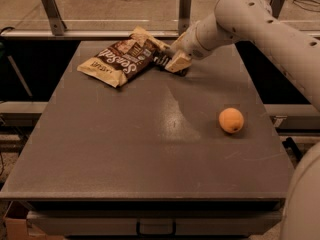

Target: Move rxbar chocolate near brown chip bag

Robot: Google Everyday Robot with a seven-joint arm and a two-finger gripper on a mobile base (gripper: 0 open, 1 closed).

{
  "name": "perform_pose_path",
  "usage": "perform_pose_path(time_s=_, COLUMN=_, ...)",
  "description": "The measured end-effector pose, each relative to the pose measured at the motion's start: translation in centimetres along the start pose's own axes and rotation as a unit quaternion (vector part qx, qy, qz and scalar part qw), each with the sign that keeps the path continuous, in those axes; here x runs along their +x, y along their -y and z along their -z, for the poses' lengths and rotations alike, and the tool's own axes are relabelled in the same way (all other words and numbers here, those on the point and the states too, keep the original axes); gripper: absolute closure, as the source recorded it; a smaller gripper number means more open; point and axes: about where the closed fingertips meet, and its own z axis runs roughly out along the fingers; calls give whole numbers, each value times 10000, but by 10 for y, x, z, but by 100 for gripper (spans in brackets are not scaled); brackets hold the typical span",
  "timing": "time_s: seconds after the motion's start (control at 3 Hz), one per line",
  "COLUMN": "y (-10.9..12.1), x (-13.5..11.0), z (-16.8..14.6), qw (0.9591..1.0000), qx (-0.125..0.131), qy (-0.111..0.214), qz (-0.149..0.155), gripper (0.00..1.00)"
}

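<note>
The brown chip bag [120,60] lies at the far left of the table, dark brown with cream ends and white "Sea Salt" lettering. The rxbar chocolate [161,60], a small black bar with white lettering, rests right against the bag's right end. My gripper [177,64] is low over the table at the bar's right end and is opening to let go of the bar. Its cream fingers hide part of the bar.
A round orange fruit [231,120] sits on the right side of the grey table [150,149]. Metal rails and posts [185,4] run behind the far edge. My white arm reaches in from the upper right.
</note>
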Motion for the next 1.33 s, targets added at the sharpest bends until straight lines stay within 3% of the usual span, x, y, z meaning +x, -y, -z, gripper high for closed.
perform_pose_path(time_s=0.33, y=1, x=-1, z=1, qw=10000, qx=17, qy=-2, qz=13, gripper=0)
perform_pose_path(time_s=0.67, y=3, x=-4, z=8, qw=9999, qx=97, qy=33, qz=49, gripper=0)
perform_pose_path(time_s=1.0, y=2, x=-10, z=45, qw=9996, qx=159, qy=218, qz=105, gripper=0)
perform_pose_path(time_s=1.33, y=1, x=-21, z=122, qw=9977, qx=214, qy=554, qz=327, gripper=0)
